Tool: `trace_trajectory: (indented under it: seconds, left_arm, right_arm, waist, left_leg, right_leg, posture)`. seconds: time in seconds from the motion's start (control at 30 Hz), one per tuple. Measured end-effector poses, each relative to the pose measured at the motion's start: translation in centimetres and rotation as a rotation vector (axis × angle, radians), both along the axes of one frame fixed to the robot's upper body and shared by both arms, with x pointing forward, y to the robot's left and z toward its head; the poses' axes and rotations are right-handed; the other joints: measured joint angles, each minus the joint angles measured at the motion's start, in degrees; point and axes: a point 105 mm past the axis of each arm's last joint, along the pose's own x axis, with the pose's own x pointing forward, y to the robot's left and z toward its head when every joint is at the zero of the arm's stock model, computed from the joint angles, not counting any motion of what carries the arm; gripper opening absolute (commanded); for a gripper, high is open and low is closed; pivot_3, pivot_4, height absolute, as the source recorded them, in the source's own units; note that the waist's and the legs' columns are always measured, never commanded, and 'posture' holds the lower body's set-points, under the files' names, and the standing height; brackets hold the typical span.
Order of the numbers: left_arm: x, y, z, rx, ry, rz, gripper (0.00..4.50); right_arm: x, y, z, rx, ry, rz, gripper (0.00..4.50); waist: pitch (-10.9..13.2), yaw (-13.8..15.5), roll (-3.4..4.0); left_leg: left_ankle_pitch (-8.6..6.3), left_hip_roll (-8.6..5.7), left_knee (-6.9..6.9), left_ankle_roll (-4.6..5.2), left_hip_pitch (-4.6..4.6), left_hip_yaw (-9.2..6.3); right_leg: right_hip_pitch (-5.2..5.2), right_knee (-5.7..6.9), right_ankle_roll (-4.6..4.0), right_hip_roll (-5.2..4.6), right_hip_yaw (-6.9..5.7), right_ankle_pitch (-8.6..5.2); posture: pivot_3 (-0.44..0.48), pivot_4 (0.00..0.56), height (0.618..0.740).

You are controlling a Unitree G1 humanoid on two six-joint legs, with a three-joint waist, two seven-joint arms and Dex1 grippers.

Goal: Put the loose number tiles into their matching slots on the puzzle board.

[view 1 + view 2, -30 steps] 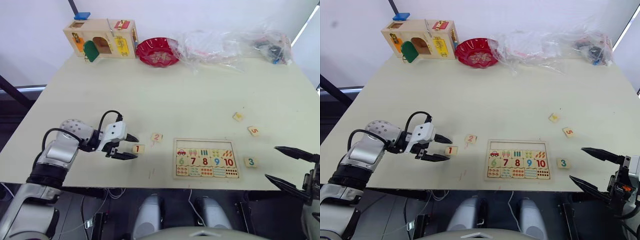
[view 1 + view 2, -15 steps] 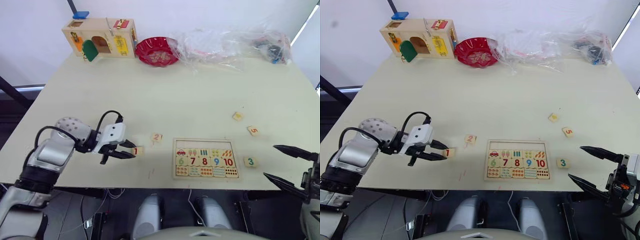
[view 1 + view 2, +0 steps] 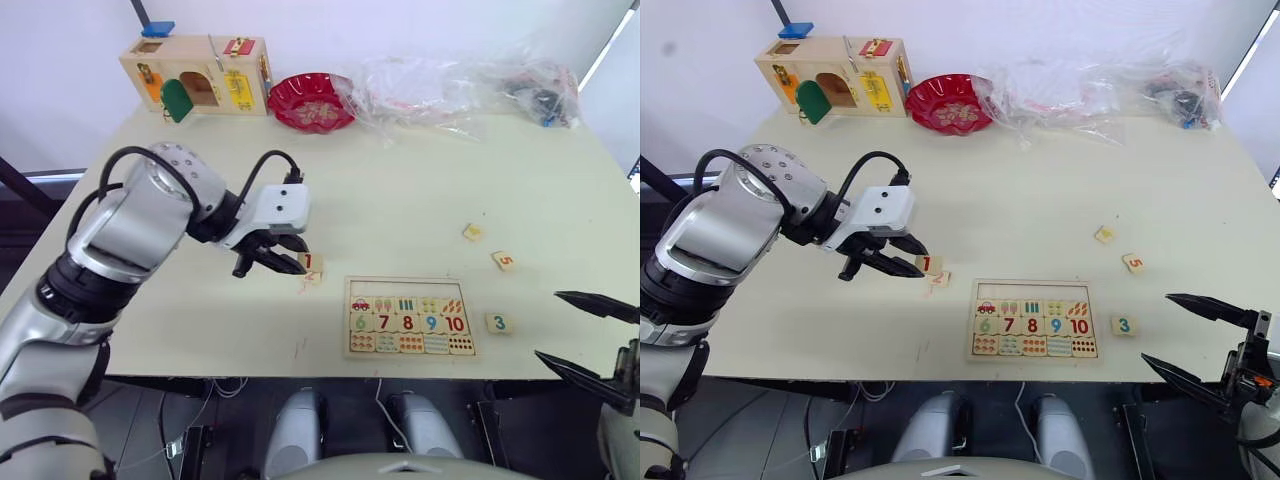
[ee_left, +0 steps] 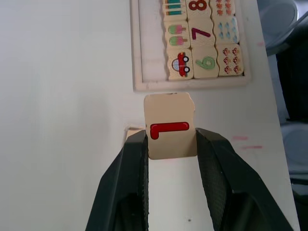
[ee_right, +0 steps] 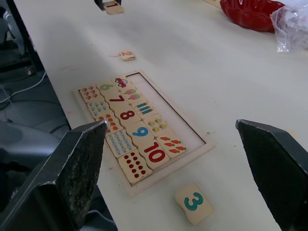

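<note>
My left gripper (image 3: 302,262) is shut on the tile with a red 1 (image 3: 310,262) and holds it well above the table, left of the puzzle board (image 3: 411,281). In the left wrist view the 1 tile (image 4: 169,126) sits between the two fingers (image 4: 134,168). The 2 tile (image 3: 938,280) lies directly under it, partly covered. The board's top row of slots (image 3: 410,289) is a bare strip. The 3 tile (image 3: 498,323), 5 tile (image 3: 504,261) and another tile (image 3: 473,232) lie right of the board. My right gripper (image 3: 547,324) hangs open at the table's near right edge.
A wooden box with coloured doors (image 3: 200,75), a red bowl (image 3: 315,102) and clear plastic bags (image 3: 450,90) stand along the far edge. The board lies close to the table's near edge.
My left gripper closed on the 1 tile, lifted it off the table and carried it right and farther away, over the 2 tile. The right gripper has stayed put.
</note>
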Motion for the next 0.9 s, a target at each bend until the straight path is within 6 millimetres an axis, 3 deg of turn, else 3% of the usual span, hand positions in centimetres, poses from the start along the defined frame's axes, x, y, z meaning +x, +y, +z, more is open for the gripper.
trace_trajectory:
  seconds: [0.3, 0.6, 0.9]
  left_arm:
    - [0.3, -1.9, -1.7, 0.013, 0.015, 0.013, 0.97]
    - [0.4, -4.8, -3.4, -0.011, 0.031, 0.004, 0.97]
    - [1.3, -4.9, -4.3, 0.069, 0.006, 0.001, 0.97]
  right_arm:
    - [-1.0, -0.8, 2.9, -0.051, -0.007, 0.057, 4.5]
    - [-0.7, -1.7, 3.7, -0.05, 0.006, 0.106, 4.5]
    - [0.6, -2.8, 3.6, -0.041, 0.03, 0.172, 4.5]
  waist:
    - [0.03, 0.14, -0.05]
    - [0.06, 0.14, -0.11]
    - [0.06, 0.26, -0.1]
  left_leg:
    - [0.0, -0.02, 0.03, 0.0, -0.02, -0.09]
    - [0.0, -0.11, 0.1, 0.01, -0.03, -0.16]
    - [0.01, -0.2, 0.1, 0.01, -0.06, -0.25]
  right_leg:
    - [0.04, 0.0, 0.0, 0.05, 0.06, 0.0]
    - [0.11, 0.0, -0.01, 0.06, 0.18, 0.01]
    - [0.12, 0.0, -0.06, 0.11, 0.24, 0.04]
  posture:
    - [0.0, 0.15, 0.74]
    - [0.0, 0.15, 0.74]
    - [0.0, 0.15, 0.74]
